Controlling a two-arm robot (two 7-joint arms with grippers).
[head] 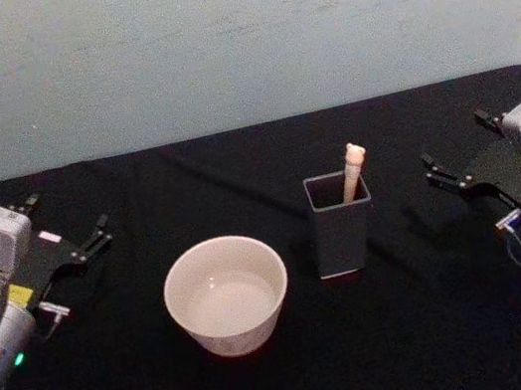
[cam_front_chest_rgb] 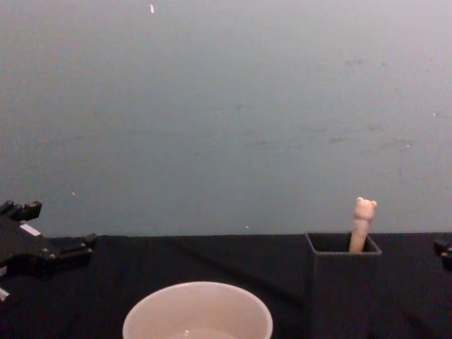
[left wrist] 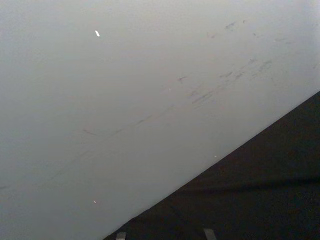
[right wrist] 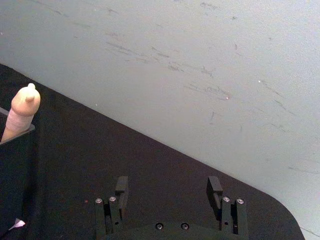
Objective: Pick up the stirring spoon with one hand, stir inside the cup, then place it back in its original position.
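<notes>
Progress: nothing of the task looks begun; lifting, stirring and putting back are all left to do.
Stirring spoon (head: 352, 171): stands in the dark grey square holder (head: 344, 231), its cream bear-head handle poking above the rim and leaning toward the far wall; its bowl is hidden inside.
Cup (head: 228, 297): round and off-white, on the black table (head: 417, 339), just to the robot's left of the holder and not touching it.
Left gripper (head: 67, 215): jaws apart and empty, near the table's left side, well apart from the cup.
Right gripper (head: 453, 139): jaws apart and empty, at the right, nearer the holder than the left one is.
Head view: looks down into the cup and the holder's mouth, more steeply than the chest view does.
Chest view: shows how high the handle stands over the holder's rim.
Right wrist view: spread fingers (right wrist: 121, 186), with the handle tip off to one side, not between them.
</notes>
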